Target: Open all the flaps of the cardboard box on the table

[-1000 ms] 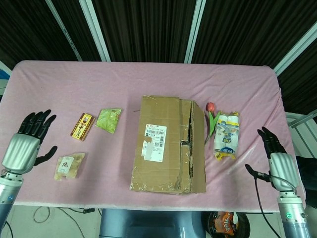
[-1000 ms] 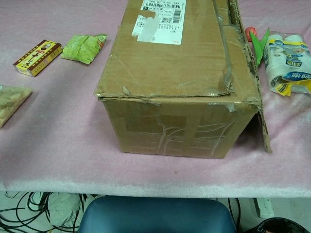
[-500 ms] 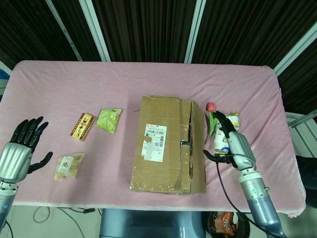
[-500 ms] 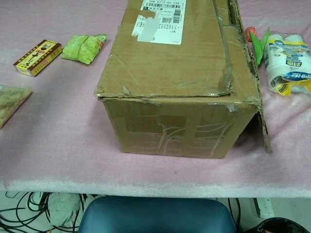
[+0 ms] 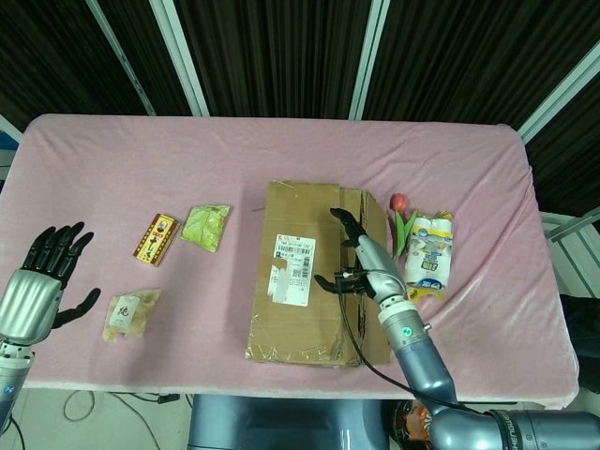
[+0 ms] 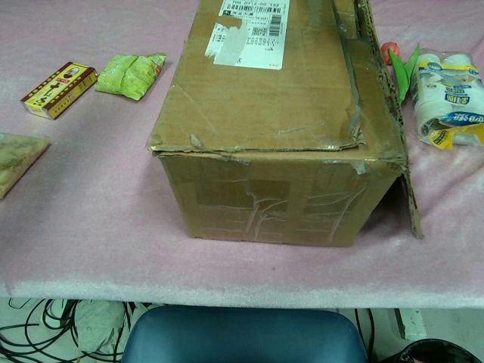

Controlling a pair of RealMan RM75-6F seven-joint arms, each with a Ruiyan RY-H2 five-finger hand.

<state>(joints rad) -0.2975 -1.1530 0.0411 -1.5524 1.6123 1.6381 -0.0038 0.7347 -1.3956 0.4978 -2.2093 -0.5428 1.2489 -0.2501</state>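
Note:
A brown cardboard box (image 5: 314, 277) (image 6: 268, 121) stands in the middle of the pink table, its top flaps lying down flat. A white shipping label (image 5: 293, 261) is stuck on the big left flap. My right hand (image 5: 361, 264) hovers over the box top near the seam of the right flap, fingers spread, holding nothing. My left hand (image 5: 42, 281) is at the table's left edge, fingers spread and empty. The chest view shows neither hand.
Left of the box lie a green packet (image 5: 206, 227), a small red-and-gold box (image 5: 156, 239) and a pale snack bag (image 5: 131, 314). To its right are a red tulip (image 5: 401, 220) and a white-blue packet (image 5: 430, 257). A torn flap edge (image 6: 408, 197) hangs off the box's right side.
My right hand has swept left from the table's right edge, past the white-blue packet, to above the box top. The left hand dropped slightly. The box has not moved.

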